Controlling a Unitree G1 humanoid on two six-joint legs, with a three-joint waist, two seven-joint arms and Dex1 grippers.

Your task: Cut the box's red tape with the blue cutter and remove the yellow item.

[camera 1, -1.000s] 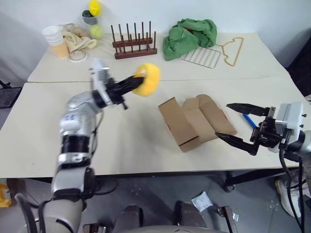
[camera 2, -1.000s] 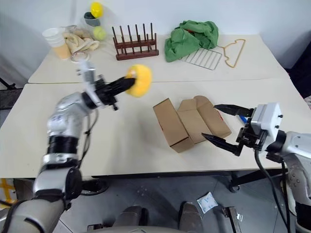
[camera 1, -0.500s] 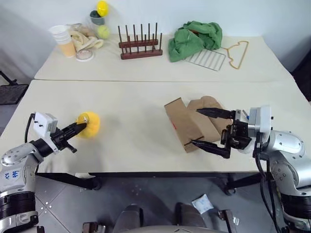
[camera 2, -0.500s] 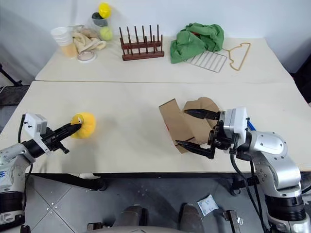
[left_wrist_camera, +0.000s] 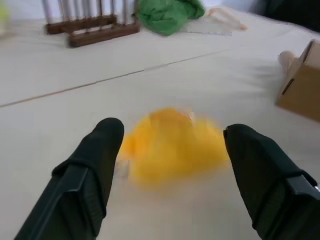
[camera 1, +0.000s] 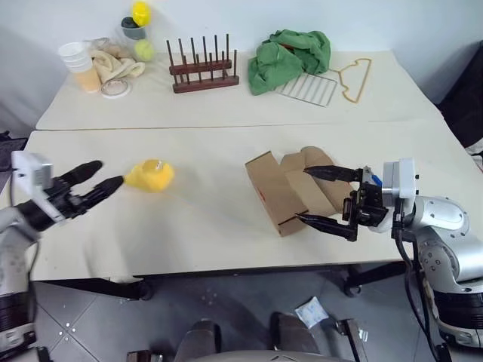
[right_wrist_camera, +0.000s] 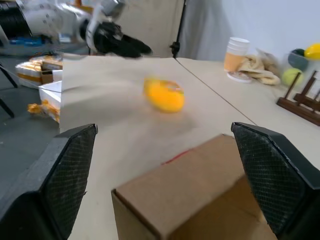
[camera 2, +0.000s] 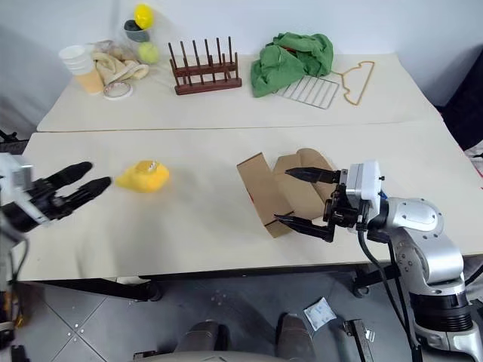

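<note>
Yellow item out on the table, box opened, both grippers spread and holding nothing.

The yellow item [camera 1: 150,175] lies on the table [camera 1: 204,219] well to the left of the box [camera 1: 290,192], apart from it and blurred in the wrist views. The left gripper [camera 1: 96,179] hangs just left of the item with its fingers [left_wrist_camera: 95,165] spread wide and the item a little beyond their tips, not touching. The box sits with its flaps open, a thin strip of red tape [camera 1: 262,194] showing on its left side. The right gripper [camera 1: 315,196] is at the box's right side, jaws wide apart, one finger over the open flaps and one at the box's near edge, gripping nothing. A bit of the blue cutter [camera 1: 375,179] shows just right of the box, behind that gripper.
</note>
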